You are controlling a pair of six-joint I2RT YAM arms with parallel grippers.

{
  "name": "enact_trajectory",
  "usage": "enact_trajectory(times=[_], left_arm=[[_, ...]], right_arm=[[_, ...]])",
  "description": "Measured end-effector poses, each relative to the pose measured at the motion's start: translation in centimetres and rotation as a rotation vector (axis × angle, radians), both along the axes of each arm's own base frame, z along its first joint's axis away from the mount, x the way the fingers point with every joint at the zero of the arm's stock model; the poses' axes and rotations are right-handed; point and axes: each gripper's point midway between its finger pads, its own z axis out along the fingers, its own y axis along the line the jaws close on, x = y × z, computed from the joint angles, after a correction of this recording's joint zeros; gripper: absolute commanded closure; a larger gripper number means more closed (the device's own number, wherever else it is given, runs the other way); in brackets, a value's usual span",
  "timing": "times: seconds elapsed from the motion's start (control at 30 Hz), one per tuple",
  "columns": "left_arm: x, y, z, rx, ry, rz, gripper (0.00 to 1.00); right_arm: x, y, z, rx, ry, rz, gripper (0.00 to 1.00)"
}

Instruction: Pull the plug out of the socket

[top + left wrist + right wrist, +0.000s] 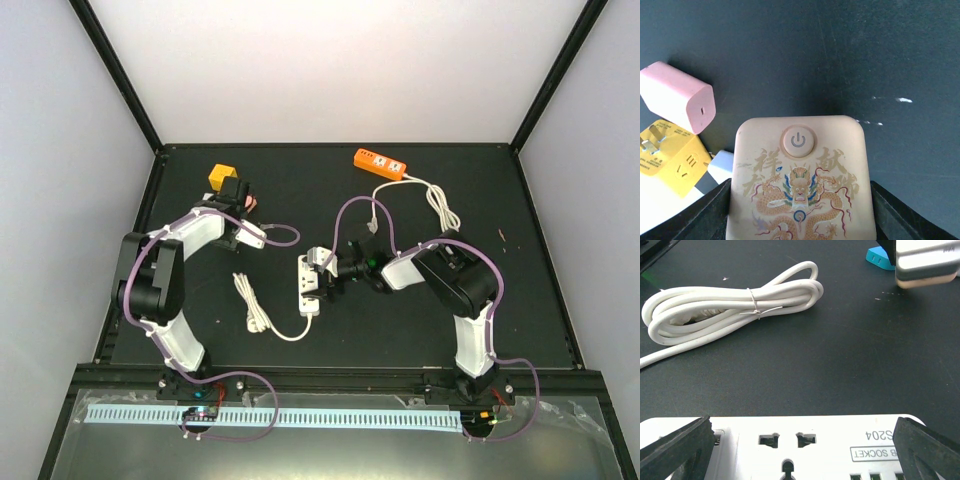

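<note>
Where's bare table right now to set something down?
Free: the far-middle stretch between the yellow adapter and orange power strip; the near strip between the bundled white cable and the right arm's base. Crowded: the far-left corner, where the left gripper holds the beige cube beside the pink charger, and around the white power strip.

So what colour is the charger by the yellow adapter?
Charger: pink, best in left wrist view.

dragon-print socket (799,180): bottom cut off | white power strip (805,447): lower half cut off | yellow adapter (675,162): left edge cropped
</note>
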Motion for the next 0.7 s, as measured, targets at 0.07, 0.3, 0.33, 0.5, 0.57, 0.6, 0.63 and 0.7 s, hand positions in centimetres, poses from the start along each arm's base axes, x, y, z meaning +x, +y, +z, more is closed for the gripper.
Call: enact_trajectory(times=[0.07, 0.3, 0.33, 0.5, 0.57, 0.6, 0.63, 0.7], left_arm=[[0.4, 0.0, -0.4, 0.023, -0.004, -0.006, 0.70], [0.9, -0.9, -0.4, 0.033, -0.024, -0.024, 0.34], [0.9, -1.0, -0.4, 0.029, -0.024, -0.025, 0.31], [1.6, -1.9, 0.7, -0.016, -0.042, -0.010, 0.15], [2.0, -2.1, 1.1, -0.036, -0.055, 0.000, 0.10], [2.0, -2.2, 1.1, -0.045, -0.056, 0.002, 0.06], [1.9, -2.3, 1.1, -0.054, -0.053, 0.005, 0.04], [1.7, -2.5, 1.0, -0.065, -0.044, 0.010, 0.03]], right_arm=[[0.0, 0.0, 0.0, 0.000, 0.001, -0.001, 0.00], [0.0, 0.0, 0.0, 0.002, 0.000, -0.001, 0.00], [0.0, 0.0, 0.0, 0.002, -0.001, -0.001, 0.00], [-0.2, -0.2, 0.1, 0.006, -0.007, -0.004, 0.00], [-0.3, -0.3, 0.1, 0.006, -0.007, -0.004, 0.00], [-0.3, -0.3, 0.1, 0.005, -0.007, -0.004, 0.00], [-0.4, -0.3, 0.1, 0.005, -0.006, -0.003, 0.00], [-0.4, -0.5, 0.1, 0.001, -0.003, -0.004, 0.00]])
